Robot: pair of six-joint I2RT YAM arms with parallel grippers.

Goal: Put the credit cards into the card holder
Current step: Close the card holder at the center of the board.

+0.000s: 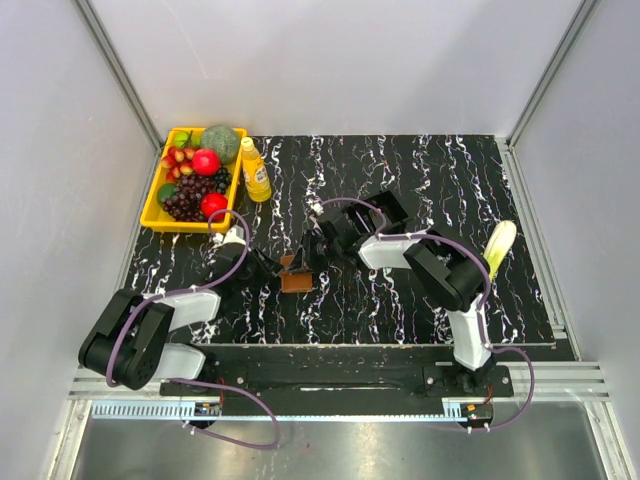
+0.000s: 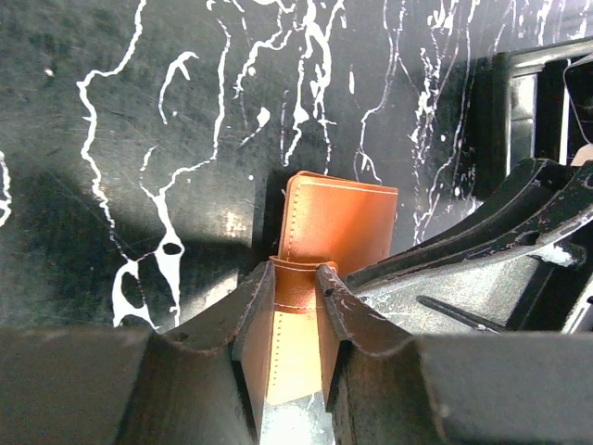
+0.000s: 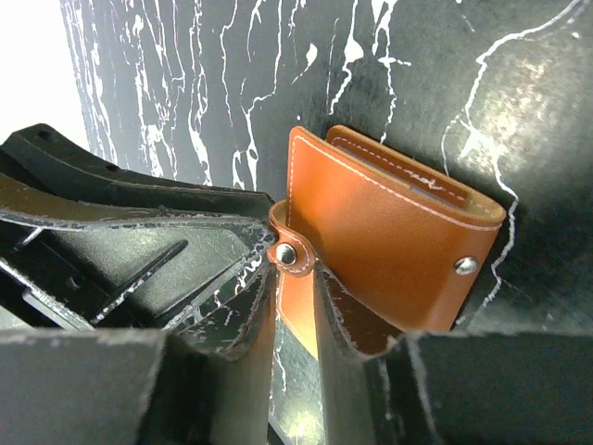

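Note:
The brown leather card holder [image 1: 296, 277] lies on the black marbled table between my two grippers. In the left wrist view the card holder [image 2: 339, 221] sits just ahead, and my left gripper [image 2: 296, 271] is shut on its stitched strap. In the right wrist view the card holder [image 3: 398, 232] stands partly open, showing a stitched inner pocket. My right gripper [image 3: 295, 250] is shut on the same strap, at its snap button. In the top view the left gripper [image 1: 279, 267] and the right gripper [image 1: 309, 257] meet at the holder from either side. No loose credit cards show.
A yellow tray [image 1: 152, 212] of fruit stands at the back left, with a yellow bottle [image 1: 255, 170] beside it. A corn cob lies at the right. A black tray-like box [image 1: 391, 208] sits behind the right wrist and also shows in the left wrist view [image 2: 519, 102].

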